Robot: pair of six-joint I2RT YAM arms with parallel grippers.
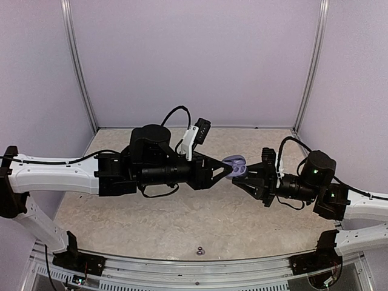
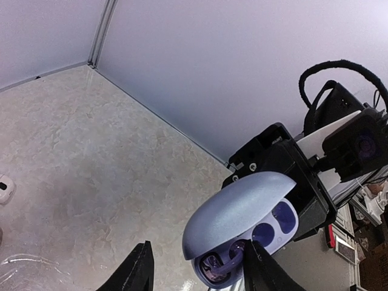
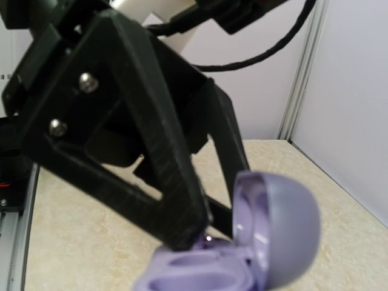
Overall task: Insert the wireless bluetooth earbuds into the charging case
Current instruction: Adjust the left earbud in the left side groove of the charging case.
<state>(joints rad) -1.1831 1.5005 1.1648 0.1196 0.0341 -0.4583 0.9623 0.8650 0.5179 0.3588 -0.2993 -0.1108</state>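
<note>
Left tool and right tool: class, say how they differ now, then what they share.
The right tool is shut on the open lilac charging case; the left tool has its jaws apart, one finger touching its base. The left tool reaches in from the left, the right tool from the right. Both are black and meet at the case.

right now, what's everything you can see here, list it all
case: 1, lavender, lid open, held in the air above mid-table
earbuds: likely 2, greyish, table's near edge; too tiny to be sure
white thing: 1, white, on table, cut off at left wrist view's edge
table: 1, beige marbled
walls: pale lilac, around the table
left end effector: 1, black, open, at the case
right end effector: 1, black, shut on case
</note>
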